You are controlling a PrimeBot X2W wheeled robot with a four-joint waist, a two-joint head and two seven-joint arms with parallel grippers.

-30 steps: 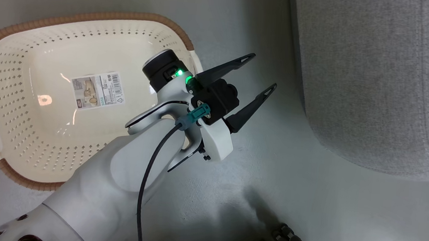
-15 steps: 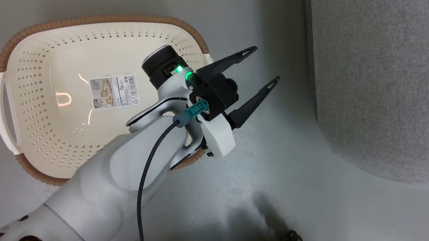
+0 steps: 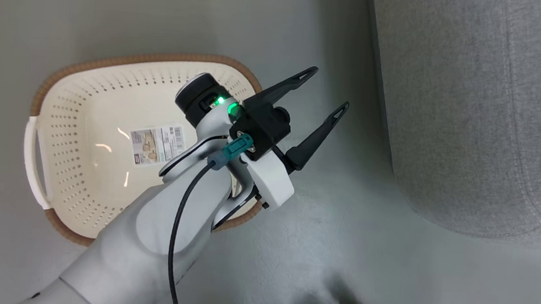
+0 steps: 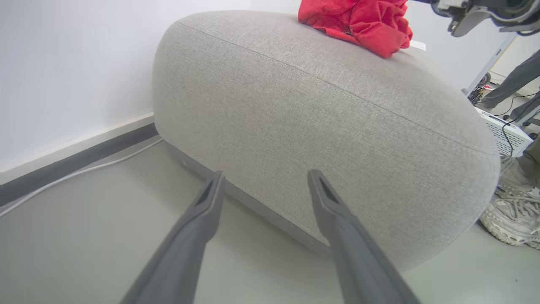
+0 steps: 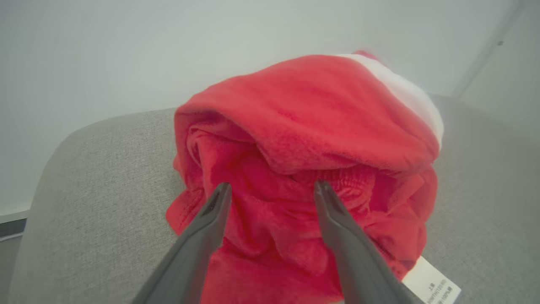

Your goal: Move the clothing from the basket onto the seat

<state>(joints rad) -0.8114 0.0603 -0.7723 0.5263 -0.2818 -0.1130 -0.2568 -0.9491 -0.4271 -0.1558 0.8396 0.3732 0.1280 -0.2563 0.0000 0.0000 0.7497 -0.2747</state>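
The red clothing (image 5: 303,114) lies heaped on top of the light grey seat (image 5: 105,169), white band and label showing. My right gripper (image 5: 272,185) is open, its fingers spread on either side of the heap's near folds. In the left wrist view the clothing (image 4: 358,21) rests on the far top of the seat (image 4: 316,118), with part of my right arm (image 4: 476,12) above it. The cream basket (image 3: 98,107) stands on the floor with only a barcode sticker inside. My left gripper (image 3: 330,88) hangs open and holds nothing, over the floor between basket and seat (image 3: 475,101).
A person's white shoe (image 4: 512,219) and grey trouser leg (image 4: 510,80) stand at the seat's far end beside a white device (image 4: 506,131) with cables. A white cable (image 4: 84,169) runs along the dark baseboard. Grey floor lies between basket and seat.
The head camera has shifted, so the basket and seat sit differently in the picture. My left gripper stays open in about the same place beside the basket.
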